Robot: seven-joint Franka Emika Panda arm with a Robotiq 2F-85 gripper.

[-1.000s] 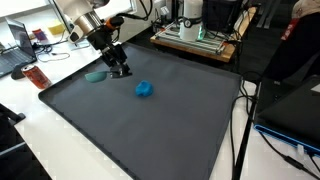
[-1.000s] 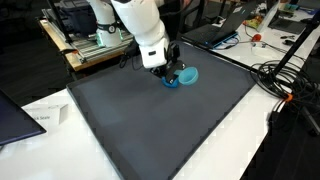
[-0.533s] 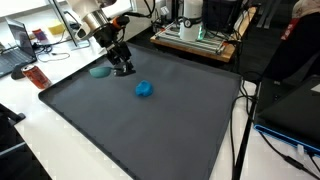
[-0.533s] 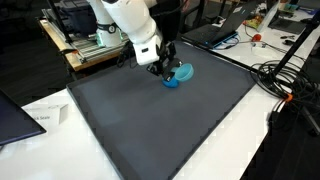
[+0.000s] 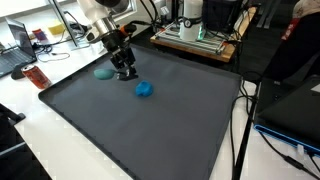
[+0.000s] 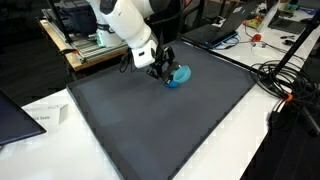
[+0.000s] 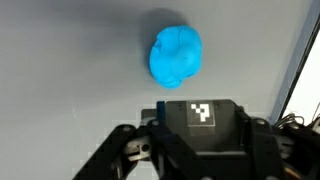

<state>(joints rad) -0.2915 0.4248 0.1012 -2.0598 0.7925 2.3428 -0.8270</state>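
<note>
Gripper (image 5: 123,70) holding teal dish over mat (image 5: 150,130), blue lump (image 5: 145,89) just beside

Table (image 5: 40,140): white, carries everything, seen in both exterior views. Mat: dark grey, covers most of the table top, flat. Only the lump lies on it, near the middle.

Gear (image 5: 200,30): a bench of lab kit behind the mat's far edge. Cables (image 6: 290,80) trail off the table on one side.

Arm (image 6: 130,25): white, comes in from the far side of the mat and bends down toward the mat's middle.

Laptop (image 6: 15,115): dark, on the table off the mat, well apart from the gripper.

Gripper: black, points down, low over the mat. Jaws are part open with the dish's rim between them. The tips do not touch the mat. In the wrist view only the gripper body with a black-and-white tag shows at the bottom edge, and the fingertips are not clear there.

Dish (image 5: 103,72): teal, shallow, held in the gripper, raised over the mat. In an exterior view the dish (image 6: 186,73) shows right in front of the lump, and touching or not cannot be told.

Lump: bright blue, crumpled, rounded, lying free on the mat on the gripper's other side from the dish, near it but apart. In the wrist view the lump (image 7: 176,54) is up top, centred ahead of the gripper, with bare mat all round it.

Can (image 5: 37,77): red, on the table off the mat, past the dish.
</note>
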